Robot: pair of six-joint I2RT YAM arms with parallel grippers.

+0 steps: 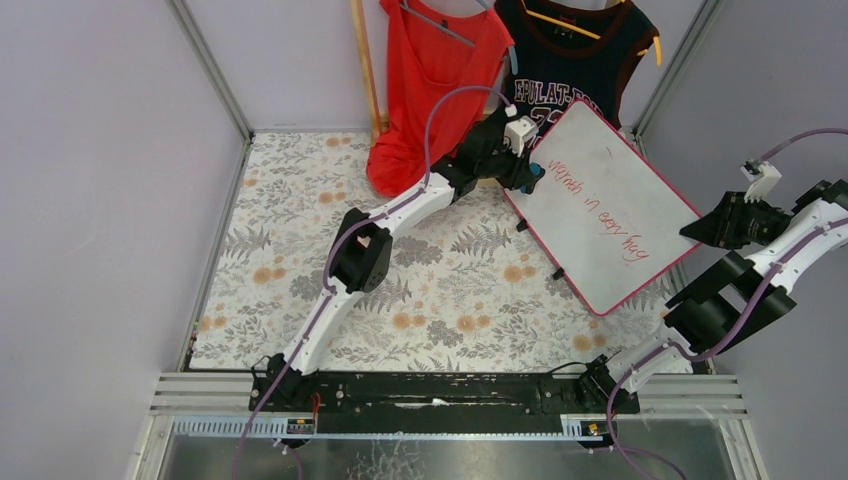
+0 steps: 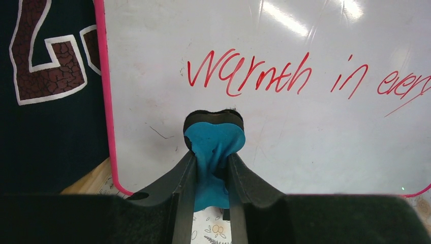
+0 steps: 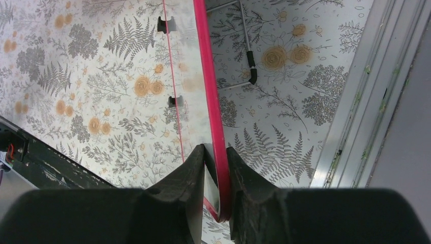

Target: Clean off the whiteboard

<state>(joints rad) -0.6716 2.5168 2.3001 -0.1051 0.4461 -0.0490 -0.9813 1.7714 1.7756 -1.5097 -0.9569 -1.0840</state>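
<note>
whiteboard [image 1: 600, 220] rim pinched by right gripper [image 3: 216, 150], eraser [image 2: 213, 137] in left gripper [image 2: 212, 157] facing it

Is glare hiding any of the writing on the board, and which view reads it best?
Left wrist: glare streaks cross the whiteboard's top, clear of the red writing, which is sharp and reads best here. Top external: even light, writing small. Right wrist: board edge-on, its face a hazy reflection of the tablecloth, no writing visible.

White arm links [image 1: 318, 322], black joints [image 1: 362, 256], lilac cables [image 1: 432, 125]
</note>
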